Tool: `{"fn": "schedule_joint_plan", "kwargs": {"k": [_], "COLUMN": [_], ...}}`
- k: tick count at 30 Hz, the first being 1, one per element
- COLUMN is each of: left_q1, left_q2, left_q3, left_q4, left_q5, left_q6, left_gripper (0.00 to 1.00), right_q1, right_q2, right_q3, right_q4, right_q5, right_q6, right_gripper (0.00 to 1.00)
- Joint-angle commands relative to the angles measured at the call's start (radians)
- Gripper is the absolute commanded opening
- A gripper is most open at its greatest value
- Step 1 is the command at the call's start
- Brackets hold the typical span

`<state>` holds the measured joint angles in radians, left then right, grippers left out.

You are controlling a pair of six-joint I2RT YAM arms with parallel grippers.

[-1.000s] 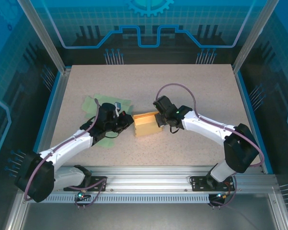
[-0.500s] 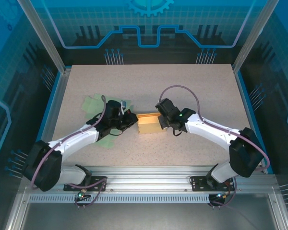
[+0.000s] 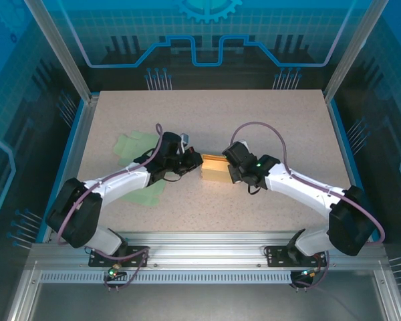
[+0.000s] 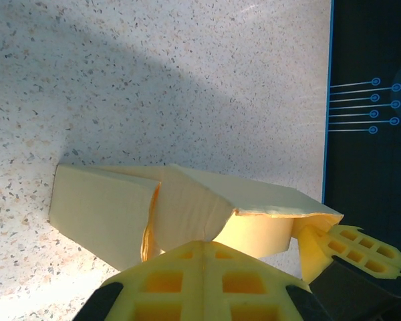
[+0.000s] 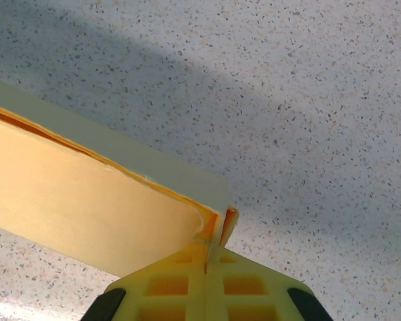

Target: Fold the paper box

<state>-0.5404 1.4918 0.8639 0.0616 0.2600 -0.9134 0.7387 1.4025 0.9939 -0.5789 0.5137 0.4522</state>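
Top external, paper box [image 3: 214, 171] between left tool [image 3: 197, 162], right tool [image 3: 229, 168]

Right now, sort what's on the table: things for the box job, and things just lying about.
For the job:
box
left gripper
right gripper

Lying about:
green sheets, under the left arm

Pale green paper sheets [image 3: 135, 143] on speckled table [image 3: 254, 120], left side
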Motion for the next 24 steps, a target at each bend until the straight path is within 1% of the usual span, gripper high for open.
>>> {"fn": "schedule_joint_plan", "kwargs": {"k": [1,5,12,20,24], "left_q1": [-0.028,-0.028,-0.027,-0.019,-0.013], "left_q2": [0.012,0.007,0.014,-0.004,0.001], "left_q3": [0.020,0.009,-0.018,-0.034,-0.037], "left_q4": [0.034,0.037,-0.009,-0.083,-0.097], "left_q5": [0.071,0.076,0.058,0.000,-0.004], "left_q6": [0.005,-0.010,0.018,0.088,0.110], "left_gripper": [0.00,0.00,0.00,0.00,0.00], "right_q1": [0.009,0.007,0.005,0.001,0.000], "right_q2": [-0.024,-0.014,-0.014,-0.023,-0.026], "right_q3": [-0.001,-0.002,-0.007,-0.029,-0.035], "right_q4": [0.053,0.054,0.057,0.062,0.066], "right_q5": [-0.046,-0.049,-0.053,-0.055,-0.053], "right_q6": [0.014,0.014,0.017,0.025,0.025], "right_gripper": [0.00,0.00,0.00,0.00,0.00]}}
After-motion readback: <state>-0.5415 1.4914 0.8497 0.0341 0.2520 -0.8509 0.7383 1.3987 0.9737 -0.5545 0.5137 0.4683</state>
